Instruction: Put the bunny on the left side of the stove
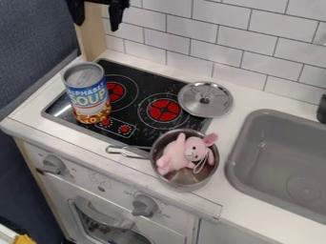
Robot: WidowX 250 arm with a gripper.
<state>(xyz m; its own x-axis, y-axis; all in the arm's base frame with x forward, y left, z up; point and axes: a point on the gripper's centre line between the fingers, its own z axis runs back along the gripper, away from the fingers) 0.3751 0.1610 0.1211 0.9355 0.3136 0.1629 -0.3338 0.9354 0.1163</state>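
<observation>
Below tiles (245, 52), saw bunny (185, 155) slumped in the pot (185, 181) by the bench's (245, 212) front edge. Looked light, soft; seemed best pinched round the belly. Saw gripper (96, 26) above the back left corner, fingers apart.

Soup can (87, 93): upright, left. Metal saucepan (183, 183): nearer than round metal lid (205, 100), handle (135, 156) toward left. Grey sink (235, 161): right.

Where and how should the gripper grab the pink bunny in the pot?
Probably round the torso of the bunny, from straight above, closing across its width: it lies stretched out inside the pot, whose raised wall would hinder a sideways approach.
</observation>
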